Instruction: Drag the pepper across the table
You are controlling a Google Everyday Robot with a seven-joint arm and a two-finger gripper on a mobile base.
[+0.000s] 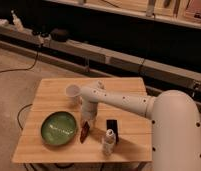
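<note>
The pincer (86, 122) hangs straight down off the white arm (119, 100), right over the pepper (84, 132), w/ its tip at or on the chili's far end. Can't tell if it's apart or together; it's dark and seen end-on.

Low vertical pose probably so it can press or pinch the pepper and slide it along the surface (54, 90) w/o lifting.

The pepper lies near-centre on the surface, just right of the green plate (59, 128), long axis running near–far. The black slab (112, 127) is just right of it, and the small white bottle (109, 142) stands upright nearer and to the right. 1 white cup (73, 92) sits farther back, left of the arm.

W/ the plate tight on the left and 2 items to the right, the freest drag lanes look like toward the far side or the near edge.
</note>
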